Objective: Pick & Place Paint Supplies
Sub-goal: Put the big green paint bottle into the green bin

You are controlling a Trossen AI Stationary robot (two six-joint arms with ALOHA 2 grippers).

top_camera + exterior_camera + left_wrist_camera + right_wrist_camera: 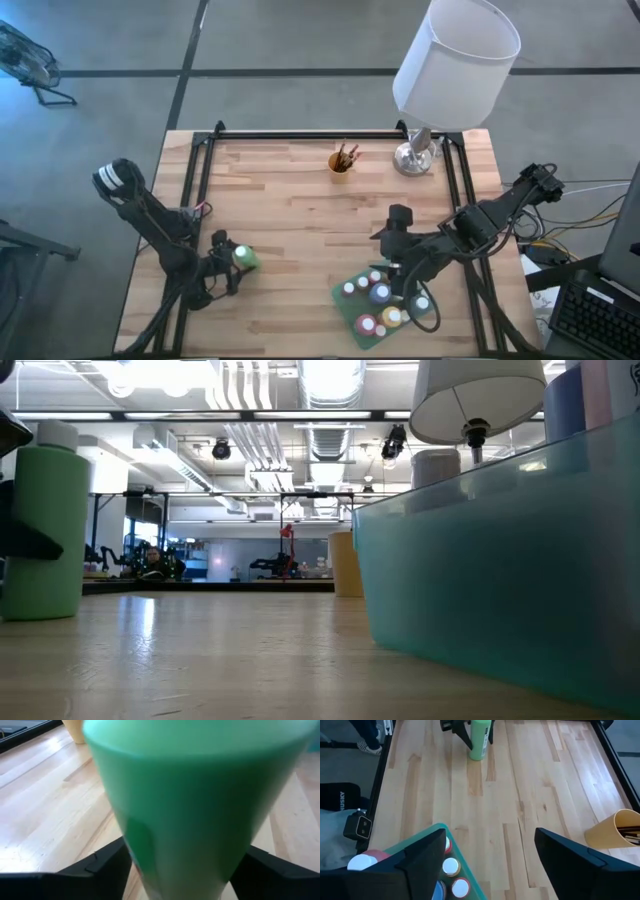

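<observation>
Left gripper (232,262) sits at the table's (290,215) left-front, fingers (100,867) spread either side of a light-green bottle (245,257) that stands upright on the wood; bottle is right btwn the fingers, but whether the pads actually touch it can't be told. Left wrist view has the green bottle filling the middle, its top cut off. Right gripper (392,272) is over at the right-front, fingers (427,851) set wide w/ nothing btwn them, hanging well above the back edge of the teal tray (345,305). Tray holds a cluster of small paint bottles (382,295), mostly white-capped, colours mixed; count unclear since the right arm covers part of them. In the low view the tray wall fills the right side, so bottles show only as blurred shapes above it. Farther back, near table centre-rear, a yellow cup (340,163) w/ thin dark brushes (347,153) standing in it, well apart from both grippers. Beside it, rear right, the lamp (455,62), its silver base in plain sight below the shade.
</observation>
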